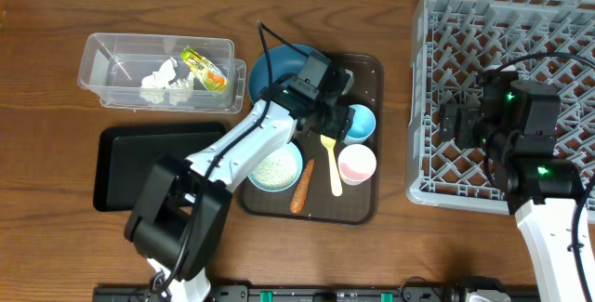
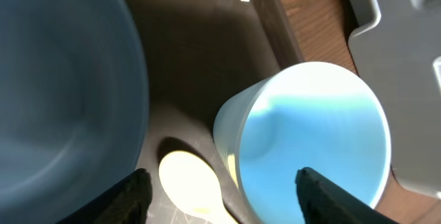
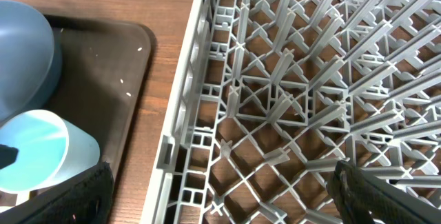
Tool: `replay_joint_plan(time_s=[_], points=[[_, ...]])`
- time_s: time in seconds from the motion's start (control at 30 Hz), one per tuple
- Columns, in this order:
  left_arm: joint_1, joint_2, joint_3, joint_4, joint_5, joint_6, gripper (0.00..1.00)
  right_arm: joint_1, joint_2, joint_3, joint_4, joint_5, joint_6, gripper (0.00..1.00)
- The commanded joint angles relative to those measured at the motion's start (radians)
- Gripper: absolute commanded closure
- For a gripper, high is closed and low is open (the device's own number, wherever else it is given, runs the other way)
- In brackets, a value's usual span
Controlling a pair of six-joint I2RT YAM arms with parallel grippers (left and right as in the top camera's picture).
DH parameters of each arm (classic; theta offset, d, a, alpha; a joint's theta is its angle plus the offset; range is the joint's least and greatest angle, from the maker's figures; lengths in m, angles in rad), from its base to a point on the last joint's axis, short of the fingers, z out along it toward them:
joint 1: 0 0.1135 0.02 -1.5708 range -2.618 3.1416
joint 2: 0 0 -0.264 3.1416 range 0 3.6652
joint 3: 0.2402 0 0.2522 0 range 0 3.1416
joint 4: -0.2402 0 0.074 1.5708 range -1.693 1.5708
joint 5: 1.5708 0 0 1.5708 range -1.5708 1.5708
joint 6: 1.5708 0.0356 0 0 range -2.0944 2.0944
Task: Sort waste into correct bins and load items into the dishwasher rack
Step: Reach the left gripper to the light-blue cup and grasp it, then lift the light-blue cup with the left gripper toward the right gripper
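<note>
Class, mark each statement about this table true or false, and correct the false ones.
1. The tissue lies in the clear tub. True.
2. The right gripper hangs open over the rack. True.
3. The carrot lies in the clear tub. False: it lies on the brown tray, beside the spoon.
4. The pink cup stands in the rack. False: it stands on the brown tray.
5. The left gripper is at the light-blue cup. True.
</note>
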Motion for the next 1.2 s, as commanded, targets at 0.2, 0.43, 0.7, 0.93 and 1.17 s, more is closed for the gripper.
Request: replay_joint_plan(time_s=[0.2,0.43,0.7,0.93,1.17], points=[[-0.013,0.064,0.017,0.017,0.015,-0.004,0.63,-0.007,0.000,0.020,-0.002,-0.003,0.006,0.01],[-0.009,0.046,0.018,0.018,0.015,-0.005,0.88,-0.007,0.000,0.020,-0.003,0.006,0.006,0.01],[0.098,-0.103,0.031,0.019,0.016,-0.039,0.90,-0.009,0.014,0.020,0.047,0.134,0.085,0.01],[0.315,-0.178,0.031,0.098,0.398,-0.209,0.94,-0.009,0.096,0.020,0.119,-0.116,0.036,0.01],[0.459,-0.122,0.031,0.303,0.983,-0.251,0.94,-0.008,0.222,0.020,0.298,-0.840,-0.150,0.01]])
